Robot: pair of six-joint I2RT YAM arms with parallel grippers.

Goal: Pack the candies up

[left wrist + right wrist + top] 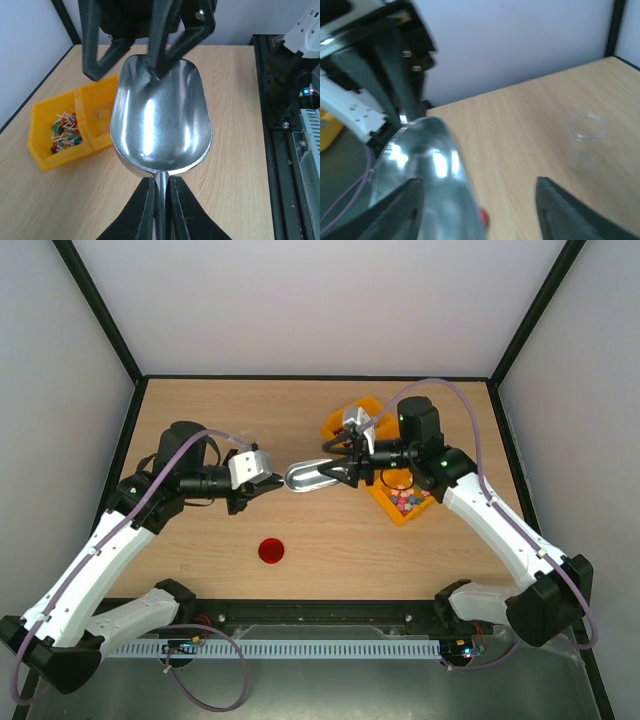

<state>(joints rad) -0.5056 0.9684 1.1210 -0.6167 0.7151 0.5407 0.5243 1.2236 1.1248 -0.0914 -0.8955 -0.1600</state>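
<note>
The candies [408, 502] lie as a heap of tiny mixed-colour sweets in a yellow bin [383, 502] right of centre. My left gripper [272, 481] is shut on the thin handle of a shiny metal scoop [310, 476], held level above the table with its bowl pointing right. In the left wrist view my left gripper [161, 182] clamps the handle and the scoop [160, 120] looks empty. My right gripper [340, 470] is open, one finger over the scoop's front end and the other off to its side. In the right wrist view my right gripper [480, 212] is wide open with the scoop [430, 170] by its left finger.
A red lid [270, 551] lies on the table near the front and peeks out in the right wrist view [482, 216]. A clear plastic jar [587, 135] stands beyond it. A second yellow bin [345, 420], also in the left wrist view [55, 132], holds small coloured-tipped sticks.
</note>
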